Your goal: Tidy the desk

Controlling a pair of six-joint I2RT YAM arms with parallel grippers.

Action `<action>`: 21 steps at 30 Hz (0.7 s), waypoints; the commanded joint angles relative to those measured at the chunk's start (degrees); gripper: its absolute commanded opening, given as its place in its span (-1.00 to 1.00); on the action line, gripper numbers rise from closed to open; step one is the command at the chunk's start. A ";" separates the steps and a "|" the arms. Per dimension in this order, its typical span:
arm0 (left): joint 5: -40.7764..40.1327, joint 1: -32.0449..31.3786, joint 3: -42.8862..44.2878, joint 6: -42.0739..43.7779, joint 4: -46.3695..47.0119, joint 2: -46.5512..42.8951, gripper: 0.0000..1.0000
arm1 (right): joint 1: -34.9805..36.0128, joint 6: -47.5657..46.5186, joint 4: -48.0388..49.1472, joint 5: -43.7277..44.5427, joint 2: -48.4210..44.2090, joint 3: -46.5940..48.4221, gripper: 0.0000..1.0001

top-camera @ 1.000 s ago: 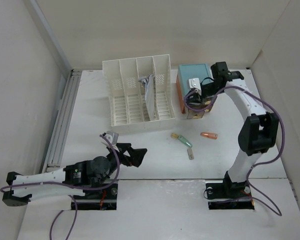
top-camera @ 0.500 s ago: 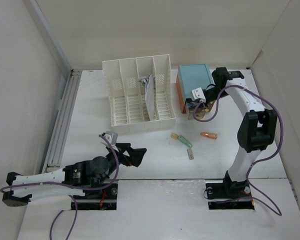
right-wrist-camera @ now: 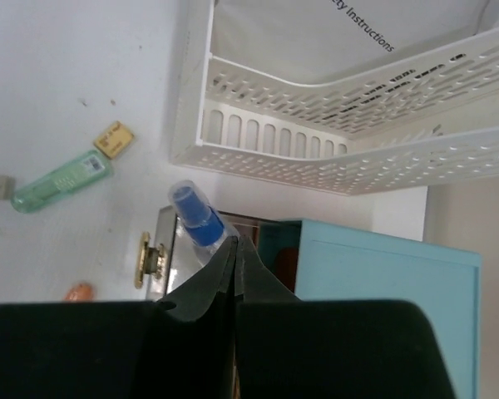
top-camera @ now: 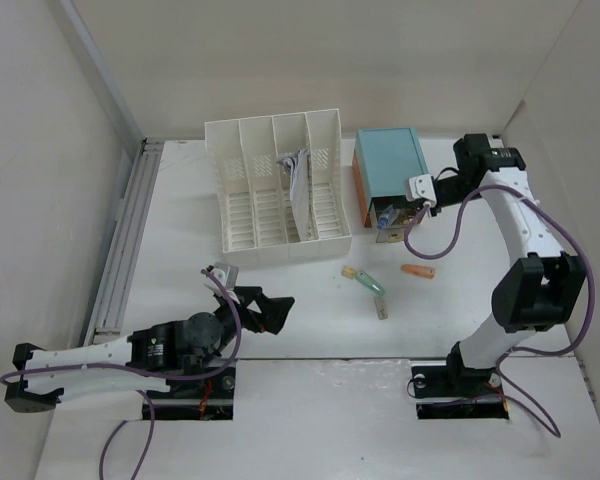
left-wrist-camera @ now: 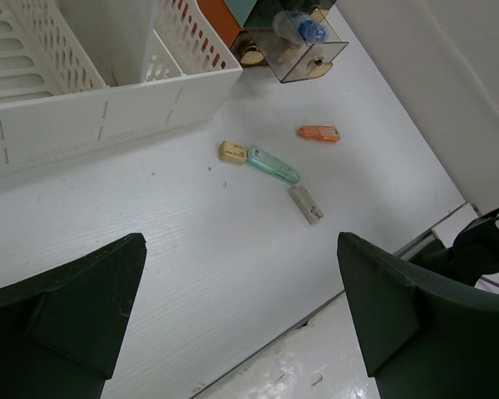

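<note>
On the white desk [top-camera: 180,230] lie a green marker [top-camera: 366,283], a small tan block [top-camera: 349,271], a grey stick [top-camera: 382,309] and an orange stick [top-camera: 417,271]. A clear drawer [top-camera: 387,222] with a gold knob [right-wrist-camera: 150,258] stands pulled out of the teal-topped box [top-camera: 390,163]. In it lies a blue-capped tube [right-wrist-camera: 195,219]. My right gripper [right-wrist-camera: 235,246] is shut and empty, its tip right beside the tube. My left gripper [left-wrist-camera: 241,316] hangs open over the near desk, well short of the green marker [left-wrist-camera: 274,165].
A white slotted file rack [top-camera: 278,190] with papers in one slot stands at the back centre. A metal rail [top-camera: 125,240] runs along the left wall. Walls close in the left, back and right sides.
My right arm has moved a little to the right. Its jaws have closed with nothing in them, and the blue-capped tube now lies in the drawer. The left arm has not moved.
</note>
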 commanded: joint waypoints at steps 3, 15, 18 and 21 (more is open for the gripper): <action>-0.65 -0.09 1.65 0.95 2.37 0.62 0.98 | 2.63 5.82 -3.49 -3.96 -2.59 -3.59 -1.00; -0.12 -0.09 1.65 0.95 2.38 0.62 0.98 | 7.99 11.97 -0.33 -5.44 2.50 -4.30 -1.00; -0.12 -0.09 1.12 0.34 2.37 -0.43 0.98 | 7.38 17.07 4.49 -4.22 2.51 -3.77 -1.00; -0.12 -0.09 1.12 0.34 1.84 -1.05 0.98 | 6.85 21.47 7.49 -2.72 2.51 -4.38 -1.00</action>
